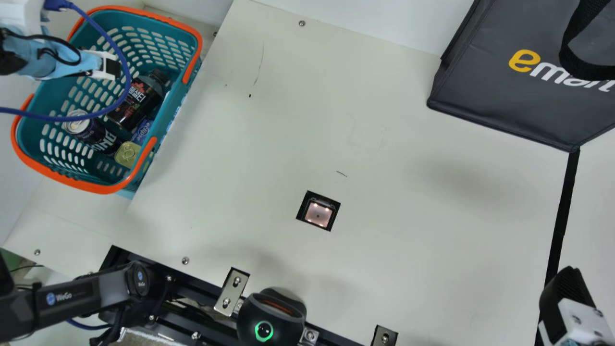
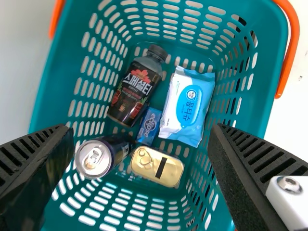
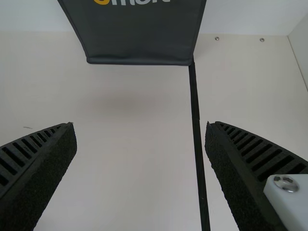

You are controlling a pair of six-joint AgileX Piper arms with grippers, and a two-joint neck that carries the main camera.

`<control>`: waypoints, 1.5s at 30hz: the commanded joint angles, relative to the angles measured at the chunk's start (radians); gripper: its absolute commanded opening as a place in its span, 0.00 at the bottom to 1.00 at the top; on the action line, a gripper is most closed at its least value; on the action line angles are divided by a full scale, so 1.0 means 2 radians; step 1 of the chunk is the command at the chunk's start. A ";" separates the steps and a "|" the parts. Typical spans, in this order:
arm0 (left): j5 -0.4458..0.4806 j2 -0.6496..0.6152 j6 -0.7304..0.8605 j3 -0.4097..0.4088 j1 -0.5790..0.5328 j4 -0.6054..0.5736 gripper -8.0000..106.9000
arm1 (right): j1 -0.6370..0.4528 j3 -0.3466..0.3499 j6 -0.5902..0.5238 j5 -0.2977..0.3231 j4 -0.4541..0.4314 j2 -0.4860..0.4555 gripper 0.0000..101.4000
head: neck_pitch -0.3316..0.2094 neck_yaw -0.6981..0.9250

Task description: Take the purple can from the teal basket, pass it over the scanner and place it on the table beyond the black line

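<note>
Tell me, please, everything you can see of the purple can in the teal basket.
The purple can is a cylindrical, metallic-looking drinks can with a silvery top, a pull tab and pale lettering on dark purple sides. It looks unopened. It stands upright inside the teal basket, near the gold tin; whether they touch is unclear. Nothing grips it.
</note>
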 commanded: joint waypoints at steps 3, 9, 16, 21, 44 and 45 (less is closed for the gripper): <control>-0.016 0.018 -0.004 0.006 -0.008 0.002 0.85 | 0.000 0.000 0.000 0.000 0.000 0.000 0.94 | -0.014 0.001; -0.040 0.042 -0.020 0.015 -0.018 0.009 0.85 | 0.000 0.000 0.000 0.000 0.000 0.000 0.94 | -0.014 0.001; -0.068 0.060 -0.047 0.028 -0.028 0.020 0.85 | 0.000 0.000 0.000 0.000 0.000 0.000 0.94 | -0.014 0.001; -0.087 0.067 -0.080 0.037 -0.032 0.031 0.85 | 0.000 0.000 0.000 0.000 0.000 0.000 0.94 | -0.014 0.001; -0.095 0.045 -0.355 0.062 -0.022 0.114 0.85 | 0.000 0.000 0.000 0.000 0.000 0.000 0.94 | -0.014 0.001; -0.092 0.044 -0.367 0.063 -0.023 0.118 0.85 | 0.000 0.000 0.000 0.000 0.000 0.000 0.94 | -0.014 0.001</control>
